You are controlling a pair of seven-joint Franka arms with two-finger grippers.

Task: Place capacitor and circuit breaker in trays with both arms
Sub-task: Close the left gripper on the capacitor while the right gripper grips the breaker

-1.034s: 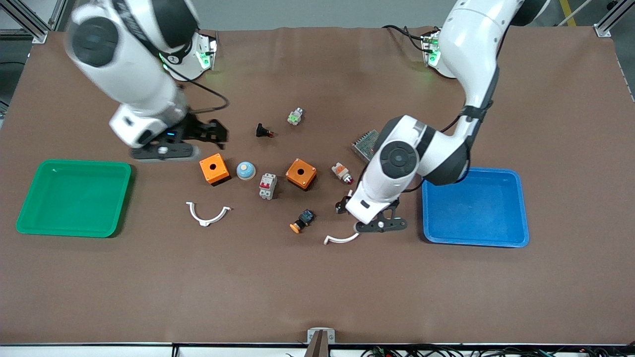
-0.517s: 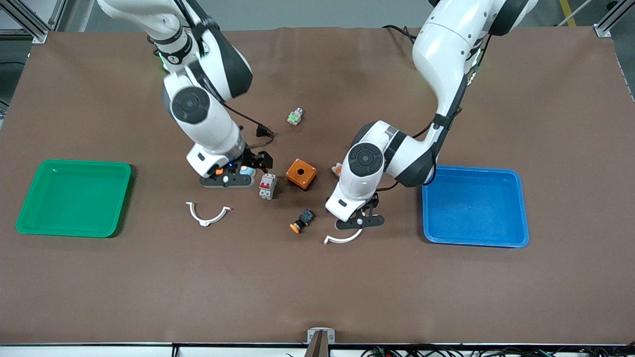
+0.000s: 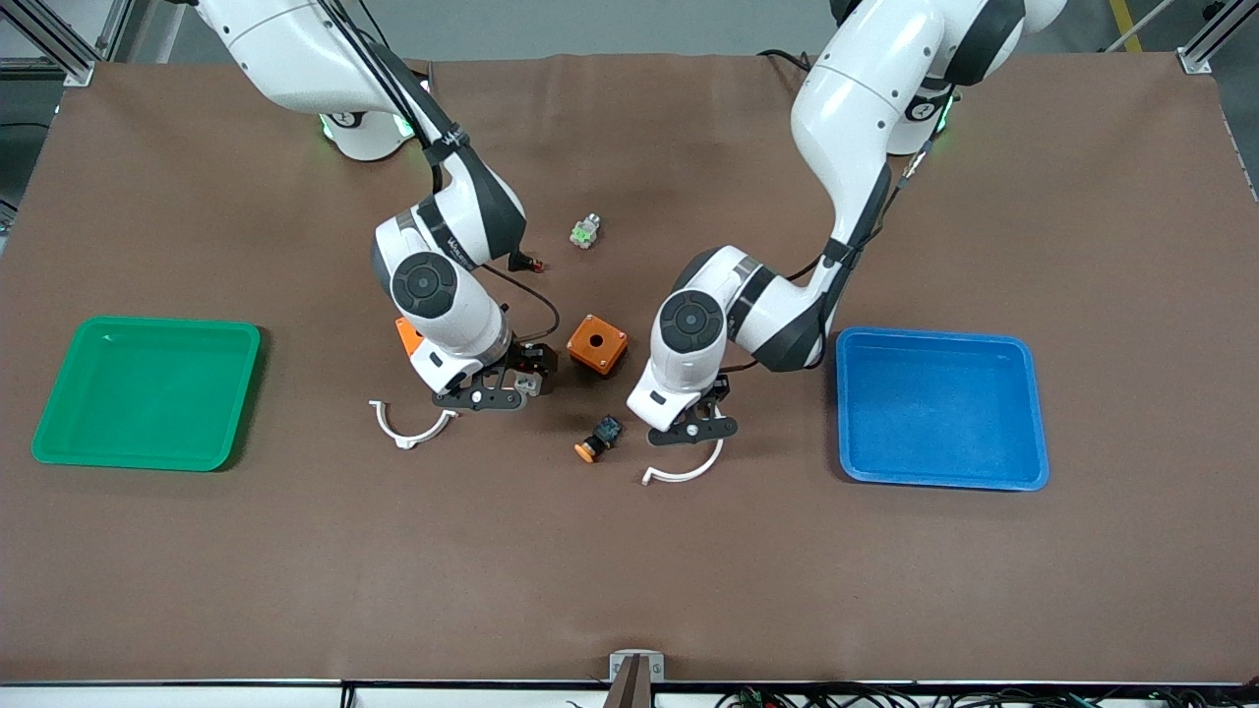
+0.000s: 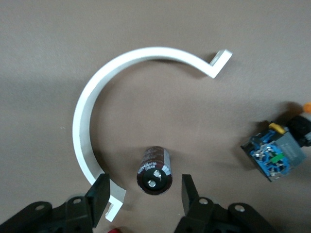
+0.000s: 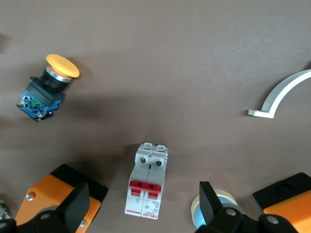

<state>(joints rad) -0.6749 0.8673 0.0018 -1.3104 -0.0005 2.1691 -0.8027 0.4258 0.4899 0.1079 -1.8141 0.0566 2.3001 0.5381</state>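
1. Over the capacitor [image 4: 155,170], which lies on the table within a white curved bracket [image 4: 92,126]: left gripper [image 4: 144,198], fingers apart.
2. Over the circuit breaker [image 5: 147,180], which lies between two orange boxes [image 5: 53,194]: right gripper [image 5: 146,206], fingers apart.

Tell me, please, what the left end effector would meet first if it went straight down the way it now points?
Most likely the capacitor, lying on the table between the open fingers of the left end effector, inside the white curved bracket; its height above is unclear.
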